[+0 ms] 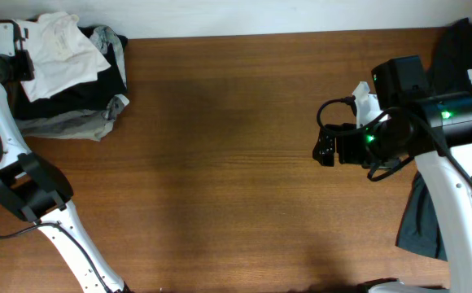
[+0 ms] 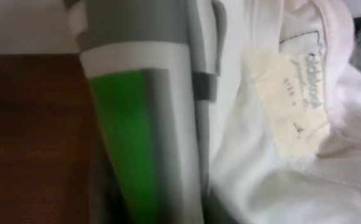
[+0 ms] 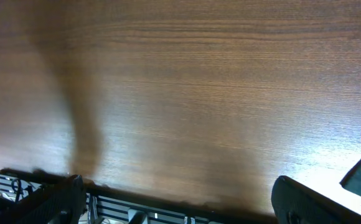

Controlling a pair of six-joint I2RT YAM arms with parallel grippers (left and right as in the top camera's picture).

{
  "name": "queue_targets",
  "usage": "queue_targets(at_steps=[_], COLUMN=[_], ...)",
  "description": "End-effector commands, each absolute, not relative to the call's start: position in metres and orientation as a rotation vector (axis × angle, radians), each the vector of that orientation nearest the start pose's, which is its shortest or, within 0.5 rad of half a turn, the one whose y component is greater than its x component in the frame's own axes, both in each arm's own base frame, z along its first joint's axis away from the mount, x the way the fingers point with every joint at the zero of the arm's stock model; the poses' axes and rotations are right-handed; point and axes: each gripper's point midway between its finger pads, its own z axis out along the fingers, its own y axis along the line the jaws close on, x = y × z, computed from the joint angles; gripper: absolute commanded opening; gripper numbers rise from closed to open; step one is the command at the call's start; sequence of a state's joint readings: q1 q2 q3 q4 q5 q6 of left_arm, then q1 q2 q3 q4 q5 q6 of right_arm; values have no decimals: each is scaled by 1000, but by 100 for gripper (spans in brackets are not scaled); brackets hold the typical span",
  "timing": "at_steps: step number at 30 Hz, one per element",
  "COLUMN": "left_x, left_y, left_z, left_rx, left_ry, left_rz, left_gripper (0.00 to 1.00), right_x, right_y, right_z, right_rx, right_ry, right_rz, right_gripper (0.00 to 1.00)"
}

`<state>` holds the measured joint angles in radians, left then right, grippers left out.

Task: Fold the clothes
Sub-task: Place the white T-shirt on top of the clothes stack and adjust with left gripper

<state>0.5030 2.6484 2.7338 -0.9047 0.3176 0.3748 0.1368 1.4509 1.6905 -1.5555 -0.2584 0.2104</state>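
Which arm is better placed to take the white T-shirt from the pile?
Left, probably. The left gripper is right at the white T-shirt on the pile; its wrist view shows the collar label close. The right gripper hangs open over the table, far across.

The left arm (image 1: 53, 216) bends at the elbow and stretches away from its base, with the left gripper (image 1: 18, 59) at its far end. In the wrist view striped cloth (image 2: 137, 137) with a green patch covers part of the frame, blurred. How far the left gripper's jaws are parted cannot be told. The right arm (image 1: 456, 187) rises and turns inward toward the other arm. The right gripper (image 1: 325, 151) has its fingers (image 3: 59, 198) spread wide, with nothing between them.
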Motion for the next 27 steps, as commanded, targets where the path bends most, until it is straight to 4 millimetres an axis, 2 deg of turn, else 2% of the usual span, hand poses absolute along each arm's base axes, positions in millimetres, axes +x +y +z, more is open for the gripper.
queue_targets(at_steps=[1,2,3,4,6,8,9,10,11,12,14,15,16,19,20,21,23,25,27], left_x=[601,601,600,600,599,603,607,609,612,616,623,627,632,636,633,631,620,609,605], left_y=[292,296,298,298,296,279,261,249,236,228,219,210,197,177,173,172,166,158,151], left_z=[159,165,170,173,185,208,231,242,248,245,227,213,191,143,119,110,72,49,45], left_rx=[-93,-137,-159,-165,-197,-157,-109,-86,-65,-63,-86,-89,-91,-96,-108,-115,-132,-138,-133], left_ry=[2282,2264,2253,2248,2230,2177,2117,2091,2077,2090,2145,2184,2235,2344,2403,2429,2527,2603,2628], left_rz=[109,102,98,97,75,-16,-103,-150,-184,-172,-124,-111,-100,-88,-76,-69,-91,-133,-145], left_gripper=[37,66,84,99,99,99,98,79,64,39,8,1,1,1,1,2,2,1,1], right_x=[261,260,259,259,259,259,259,259,259,260,260,260,260,260,260,260,261,262,262], right_y=[77,77,77,77,77,77,77,77,77,77,77,77,77,77,77,77,74,71,70], right_z=[266,266,265,265,265,265,265,265,266,266,266,266,266,266,266,266,265,265,264], right_rx=[80,80,81,81,80,80,80,80,80,80,79,79,79,79,79,79,82,85,86], right_ry=[2888,2892,2895,2895,2895,2895,2894,2894,2894,2892,2891,2891,2891,2892,2892,2891,2888,2887,2887], right_rz=[425,425,424,424,424,424,424,424,424,425,425,424,424,424,424,424,397,376,365], right_gripper=[99,99,99,99,99,99,99,99,99,99,99,99,98,99,99,99,99,99,99])
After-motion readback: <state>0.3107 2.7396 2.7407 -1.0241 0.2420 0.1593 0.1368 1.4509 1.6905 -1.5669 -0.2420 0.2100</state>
